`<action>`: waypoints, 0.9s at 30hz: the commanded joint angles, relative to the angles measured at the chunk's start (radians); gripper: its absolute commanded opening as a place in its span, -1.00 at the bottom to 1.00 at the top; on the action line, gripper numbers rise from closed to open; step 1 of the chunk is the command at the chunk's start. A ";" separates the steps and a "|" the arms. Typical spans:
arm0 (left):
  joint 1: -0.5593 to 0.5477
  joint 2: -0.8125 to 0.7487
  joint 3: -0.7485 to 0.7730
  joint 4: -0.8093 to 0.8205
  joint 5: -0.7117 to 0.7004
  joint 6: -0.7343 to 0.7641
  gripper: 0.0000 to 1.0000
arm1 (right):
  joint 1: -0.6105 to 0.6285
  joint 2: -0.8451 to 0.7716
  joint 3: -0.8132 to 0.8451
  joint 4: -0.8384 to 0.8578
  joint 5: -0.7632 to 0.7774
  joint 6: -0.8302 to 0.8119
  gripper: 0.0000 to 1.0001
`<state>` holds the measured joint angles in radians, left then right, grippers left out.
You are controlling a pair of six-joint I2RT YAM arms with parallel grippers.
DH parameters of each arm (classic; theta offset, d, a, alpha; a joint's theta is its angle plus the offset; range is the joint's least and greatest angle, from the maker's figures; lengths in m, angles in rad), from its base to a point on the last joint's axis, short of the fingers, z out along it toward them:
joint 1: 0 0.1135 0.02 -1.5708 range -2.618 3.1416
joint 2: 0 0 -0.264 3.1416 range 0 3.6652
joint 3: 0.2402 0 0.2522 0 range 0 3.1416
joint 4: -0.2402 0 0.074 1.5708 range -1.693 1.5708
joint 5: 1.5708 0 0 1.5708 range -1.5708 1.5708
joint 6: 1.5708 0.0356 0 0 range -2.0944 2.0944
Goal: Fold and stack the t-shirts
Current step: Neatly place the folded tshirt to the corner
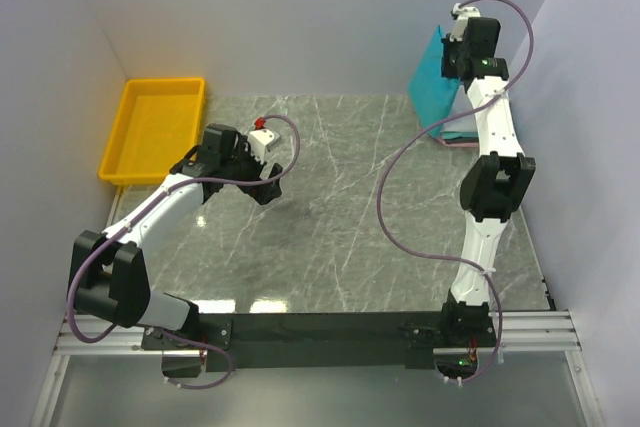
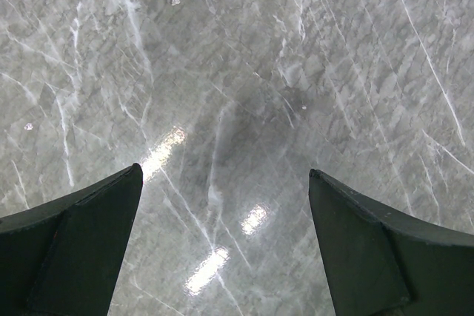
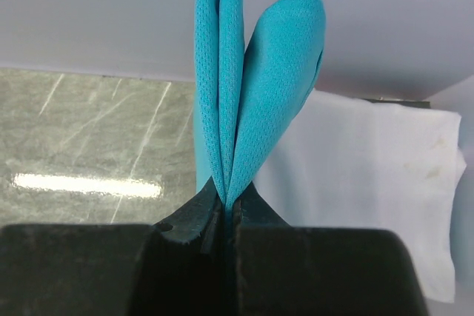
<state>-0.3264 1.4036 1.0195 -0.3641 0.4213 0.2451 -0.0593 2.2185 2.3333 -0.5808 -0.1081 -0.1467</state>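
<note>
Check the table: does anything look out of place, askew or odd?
The teal shirt hangs bunched, not folded flat, pinched in the right gripper at the far right corner. The white shirt beyond it shows faint yellowish marks.

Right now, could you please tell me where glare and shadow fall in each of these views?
Top external: pale glare patches on the table, near side. Left wrist: bright reflections and a soft dark shadow by the open left gripper. Right wrist: one glare bar at left; the teal t-shirt is sharp.
</note>
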 commanded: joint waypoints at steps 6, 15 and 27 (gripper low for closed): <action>0.003 0.009 0.017 0.016 0.024 0.010 0.99 | -0.040 -0.077 0.067 0.010 0.002 -0.005 -1.00; 0.003 0.021 0.028 -0.001 0.020 0.011 0.99 | -0.103 -0.039 0.061 0.038 0.021 -0.047 -1.00; 0.004 0.074 0.096 -0.052 0.056 -0.009 0.99 | -0.158 0.087 0.001 0.174 0.064 -0.195 -1.00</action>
<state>-0.3260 1.4715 1.0599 -0.3965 0.4366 0.2451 -0.2089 2.2658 2.3482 -0.5022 -0.0742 -0.2756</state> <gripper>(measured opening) 0.995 0.042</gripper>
